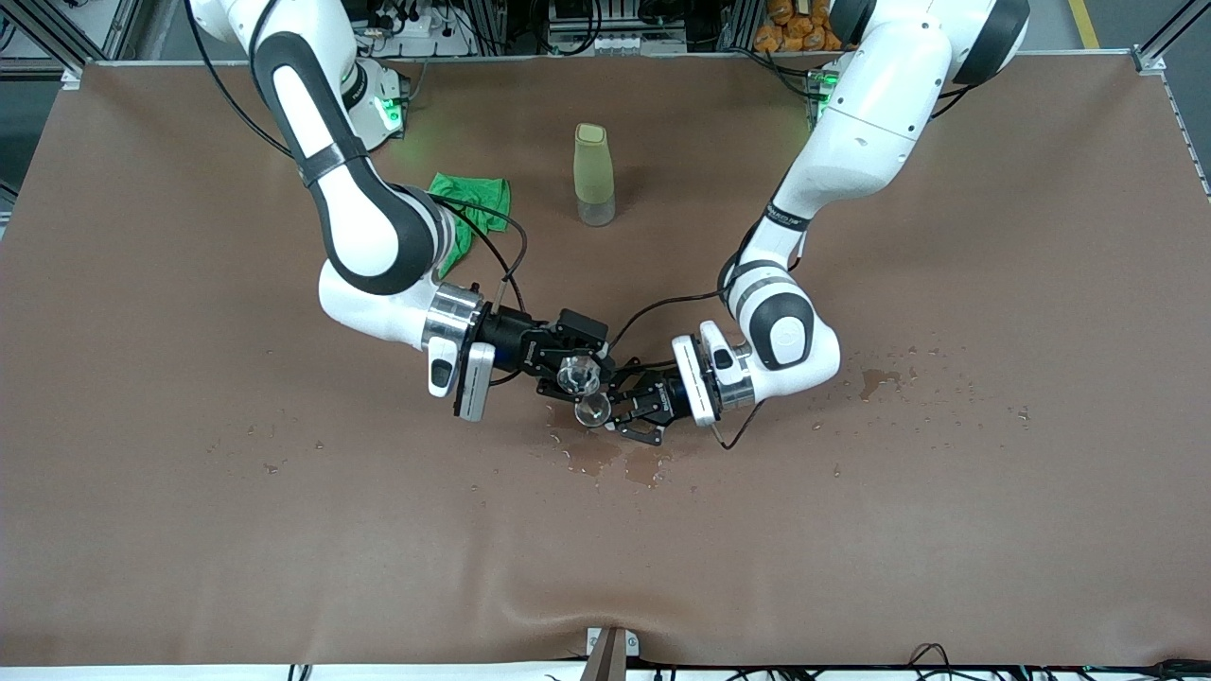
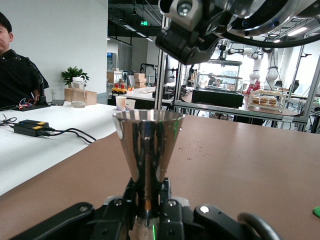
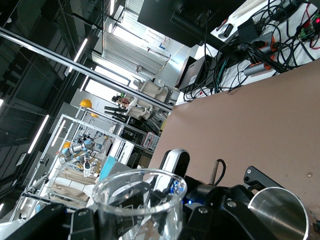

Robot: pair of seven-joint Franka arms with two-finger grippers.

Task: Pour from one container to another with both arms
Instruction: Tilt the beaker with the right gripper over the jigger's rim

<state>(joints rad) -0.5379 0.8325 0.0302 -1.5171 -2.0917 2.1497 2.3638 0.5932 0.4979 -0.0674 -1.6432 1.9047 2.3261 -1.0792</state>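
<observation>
Right gripper (image 1: 579, 371) clamped on glass cup (image 3: 137, 202), left gripper (image 1: 620, 413) on jigger (image 2: 147, 145); tip slowly, lip over jigger rim

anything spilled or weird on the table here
Yes. Wet patches and droplets darken the table under the glass cup and jigger, with a puddle toward the left arm's end. A green cloth lies crumpled beside the upright bottle.

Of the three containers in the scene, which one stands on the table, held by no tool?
The tall olive-green bottle. The glass cup is in the right tool, the steel jigger in the left tool.
</observation>
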